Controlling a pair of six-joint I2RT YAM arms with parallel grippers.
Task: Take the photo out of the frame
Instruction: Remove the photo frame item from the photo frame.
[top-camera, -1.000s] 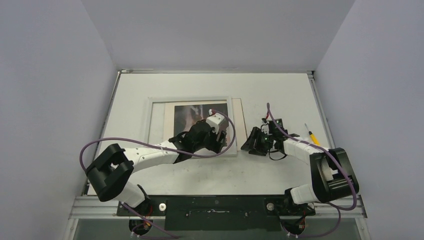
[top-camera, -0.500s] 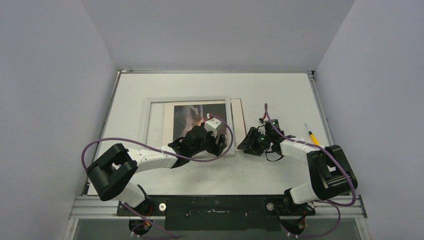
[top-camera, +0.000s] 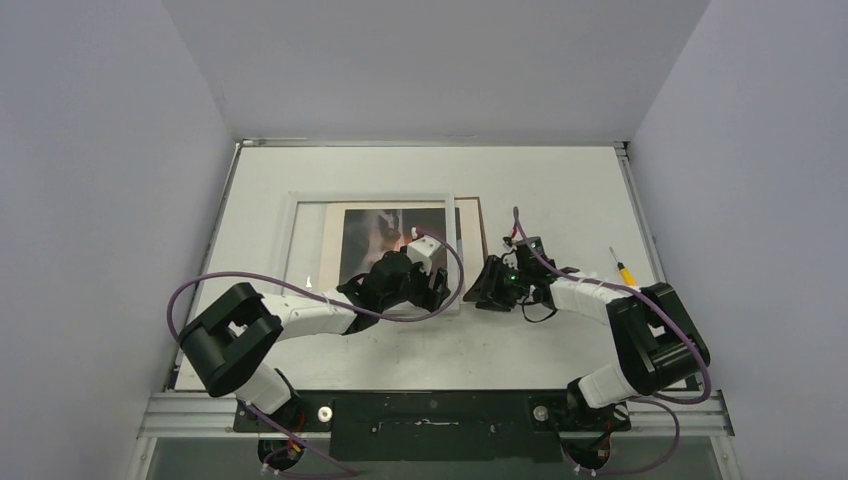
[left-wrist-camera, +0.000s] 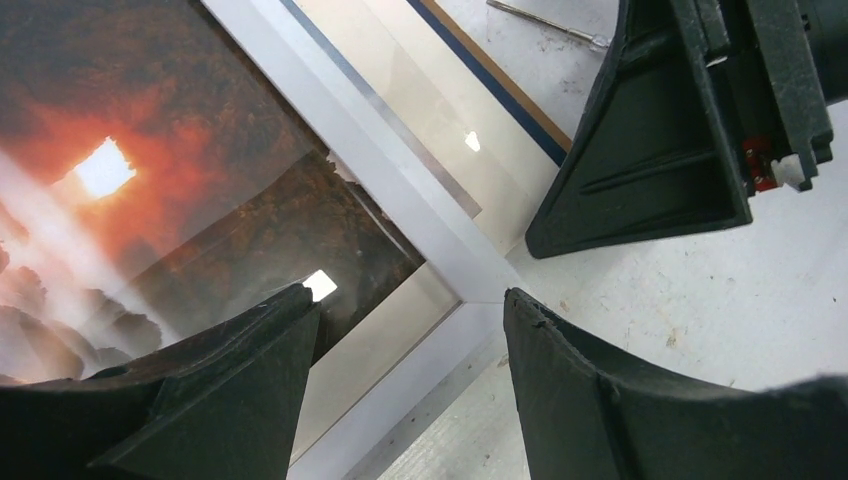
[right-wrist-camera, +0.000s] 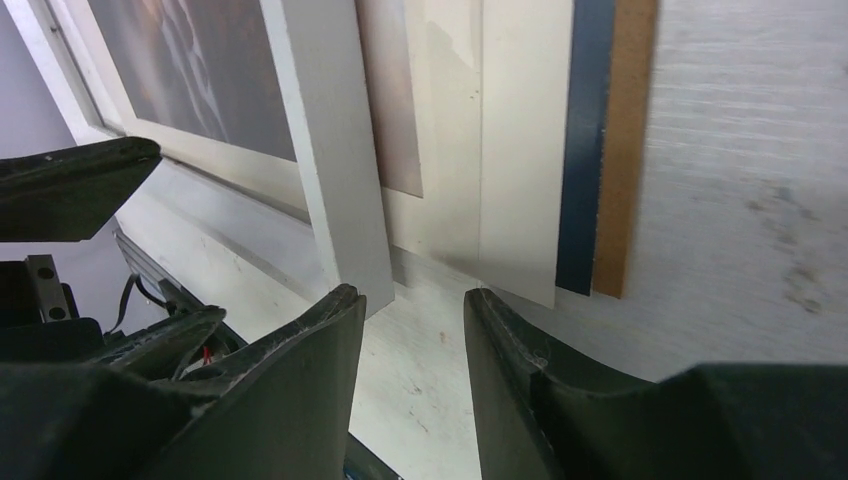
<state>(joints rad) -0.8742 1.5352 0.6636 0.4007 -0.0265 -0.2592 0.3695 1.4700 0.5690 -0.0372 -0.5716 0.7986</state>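
Overhead, the frame (top-camera: 370, 199) lay flat near the middle of the table (top-camera: 540, 175), slightly toward the left edge. The photo (top-camera: 385, 230) sat inside the frame, against the right side of the opening. A cream margin showed to its left, and bright reflections lay across its dark, orange-red surface.

Past the frame's right side jutted three flat layers. Outward from the frame these were a cream sheet (right-wrist-camera: 520, 140), a dark blue strip (right-wrist-camera: 580, 140) and the edge of a brown board (right-wrist-camera: 625, 140).

The left gripper (left-wrist-camera: 408, 300) hung over the frame's near right corner. In the left wrist view its jaws stood wide apart, the white corner was visible between them, and nothing was clamped.

The right gripper (right-wrist-camera: 410, 295) was low over the table, just beside the same corner and to its right, pointing toward the frame. Its jaws stood narrowly apart with bare table between them, and they held nothing. The two grippers were close together but did not touch.

A screwdriver (top-camera: 622, 268) with a yellow handle lay near the right edge of the table, well apart from the frame.
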